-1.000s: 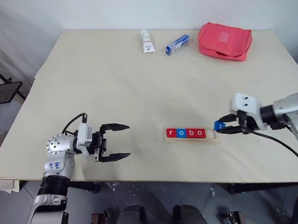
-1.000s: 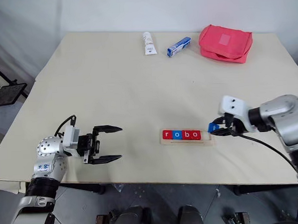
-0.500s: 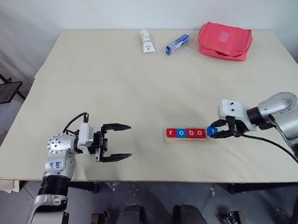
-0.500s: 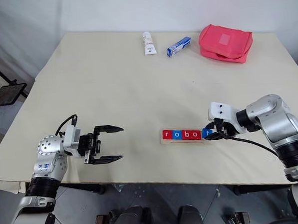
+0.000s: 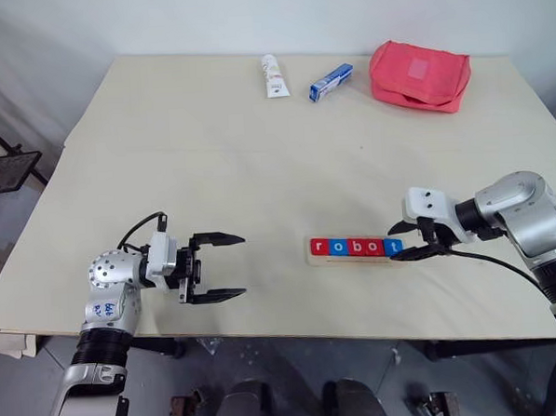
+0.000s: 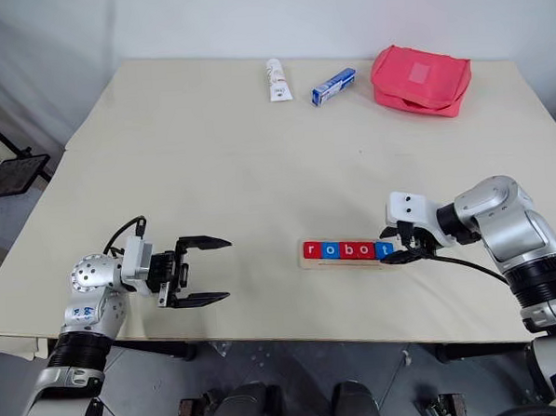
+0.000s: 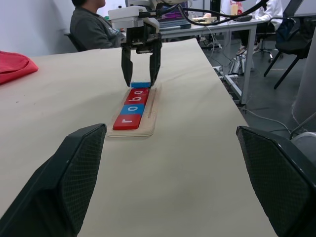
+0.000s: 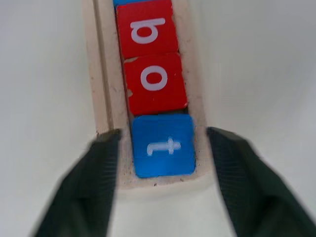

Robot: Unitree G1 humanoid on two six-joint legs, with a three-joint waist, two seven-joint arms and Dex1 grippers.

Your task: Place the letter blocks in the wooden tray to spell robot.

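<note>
The wooden tray [image 5: 355, 257] lies near the front edge of the table [image 5: 210, 165], in front of the robot and somewhat to its right. In it the letter blocks [image 5: 356, 248] sit in one row, side by side and touching: red r, blue o, red b, red o, then the blue t block [image 8: 163, 145] at the tray's right end. The right wrist view shows the t lying flat inside the tray, just beside the second red o.

The right gripper [image 5: 402, 242] sits at that end of the tray, its jaws spread to either side of the t, with a gap between each finger and the block. The left gripper [image 5: 227, 266] hovers over the table well to the left of the tray, pointing toward it, jaws spread wide and holding nothing.

At the far edge of the table lie a white tube [image 5: 273, 76], a blue-and-white box [image 5: 331, 82] and a red pouch [image 5: 419, 75].

A second ago the right gripper held the t pinched in the air just right of the tray, which held only four blocks. Half a second ago the block was down in its slot, jaws closed on it. Now the jaws have let go. The left gripper has not moved.
</note>
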